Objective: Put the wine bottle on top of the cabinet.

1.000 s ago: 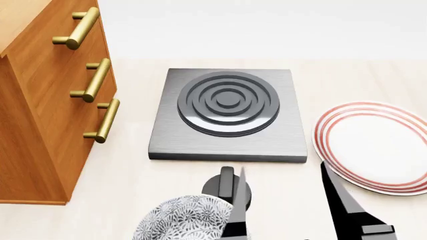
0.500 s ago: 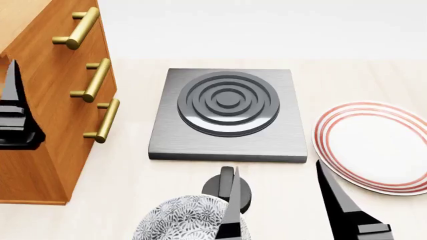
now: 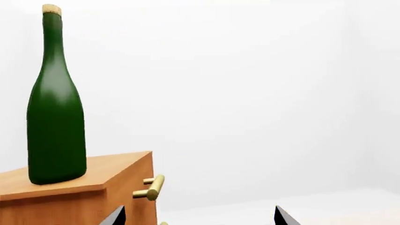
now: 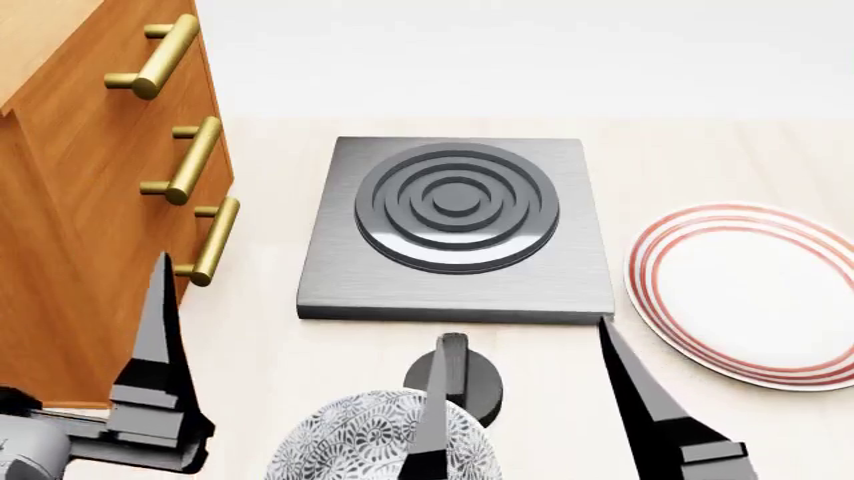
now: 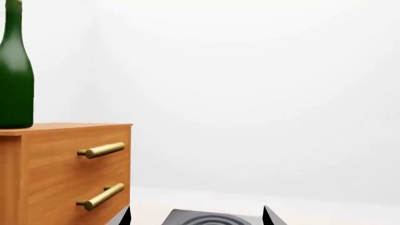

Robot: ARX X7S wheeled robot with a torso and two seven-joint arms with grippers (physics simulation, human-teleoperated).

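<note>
Wine bottle [image 3: 56, 101] upright on cabinet [image 3: 81, 187] top, upper left of frame, apart from left gripper [image 3: 198, 216], jaws spread, empty. Right gripper [image 5: 196, 215] also released, farther off. Placement looks done.

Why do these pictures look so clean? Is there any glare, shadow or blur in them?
They are simulator renders, so all three views are sharp. In the left wrist view the wine bottle shows a soft pale sheen down its glass and stands on the cabinet against a blank white background. In the head view the hotplate rings catch light, and shadows under the plate are faint.
</note>
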